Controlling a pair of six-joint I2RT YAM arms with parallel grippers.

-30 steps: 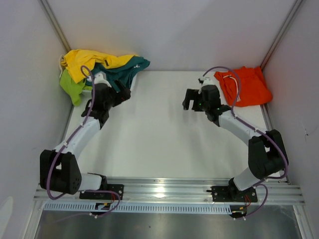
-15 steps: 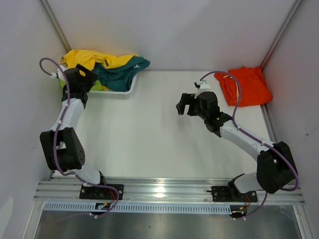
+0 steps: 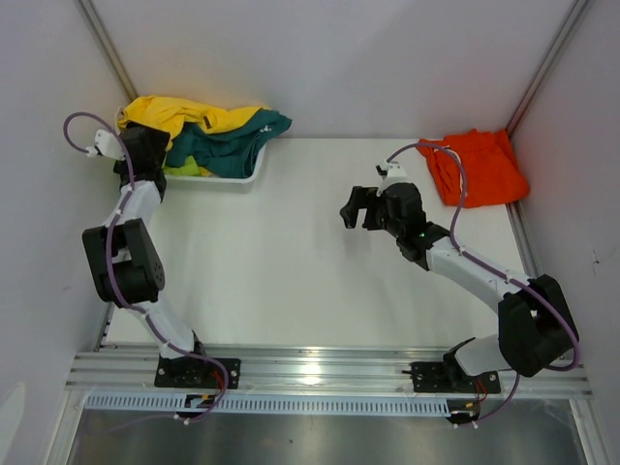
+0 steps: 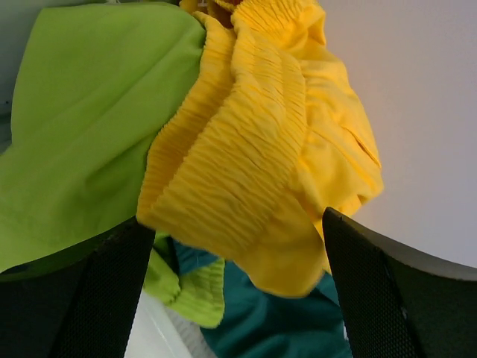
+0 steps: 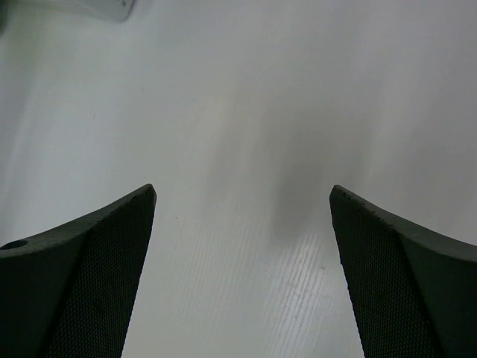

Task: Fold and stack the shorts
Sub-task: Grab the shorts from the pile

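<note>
The shorts [image 3: 208,136] lay mostly heaped in the white basket [image 3: 247,175] at the far left corner. There the left gripper [image 4: 237,220], jaws spread wide and empty, faced the yellow pair's [image 4: 246,142] ruched elastic waistband, with the smooth lime-green pair [image 4: 82,112] touching it and the teal pair [image 4: 283,328] beneath. Closing there could, I judged, also catch green or teal cloth, since the soft limp layers overlapped, and drag the tangle or the light basket along. The right gripper [image 5: 242,194], jaws likewise spread and empty, hovered over the matte table [image 3: 291,271], well apart from the orange pair [image 3: 481,167] lying flattish at the far right.
</note>
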